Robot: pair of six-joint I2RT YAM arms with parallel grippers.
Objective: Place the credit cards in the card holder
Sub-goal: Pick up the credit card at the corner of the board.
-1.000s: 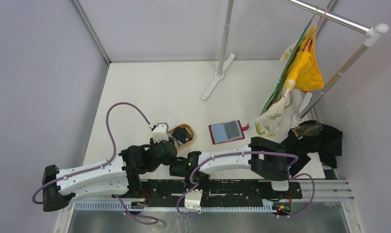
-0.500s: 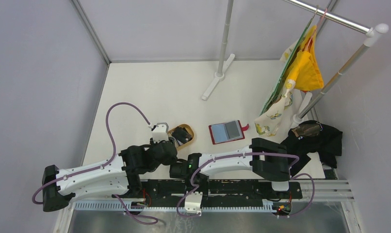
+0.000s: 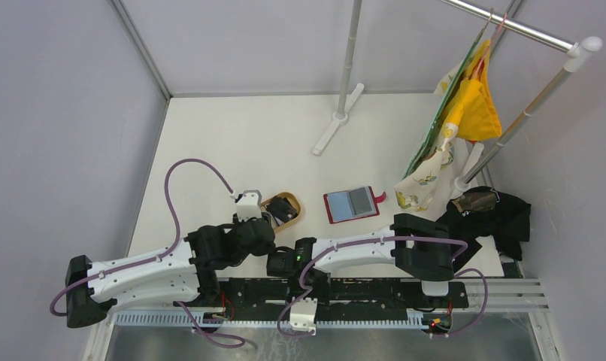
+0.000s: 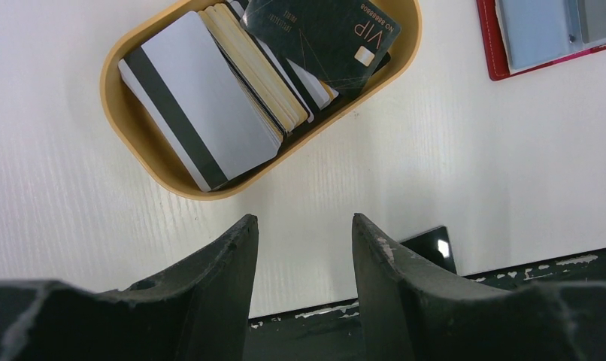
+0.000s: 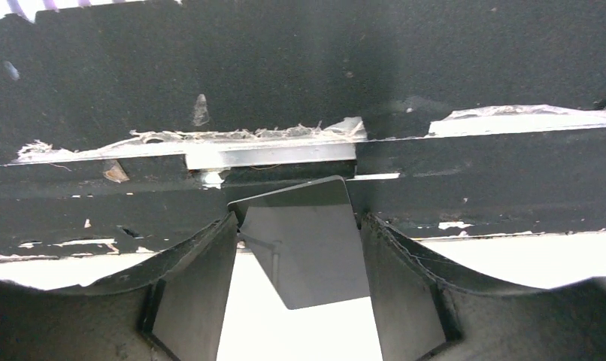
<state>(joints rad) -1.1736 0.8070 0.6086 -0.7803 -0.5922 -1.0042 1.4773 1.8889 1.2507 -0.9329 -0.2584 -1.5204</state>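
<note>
Pickup step: right gripper (image 5: 296, 226) straddles 1 black card (image 5: 307, 259) at the counter's (image 4: 473, 150) near edge, grip unclear; left gripper (image 4: 304, 226) gapes empty by the tray (image 4: 146, 162). Next: pinch firmly, carry to the card holder (image 3: 351, 204) farther right.

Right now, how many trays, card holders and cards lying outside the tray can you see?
Wooden tray: 1
Card holder: 1
Black card outside the tray: 1
Total: 3

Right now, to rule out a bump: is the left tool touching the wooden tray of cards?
Apart. The left wrist view shows bare table between the left tool and the wooden tray.
</note>
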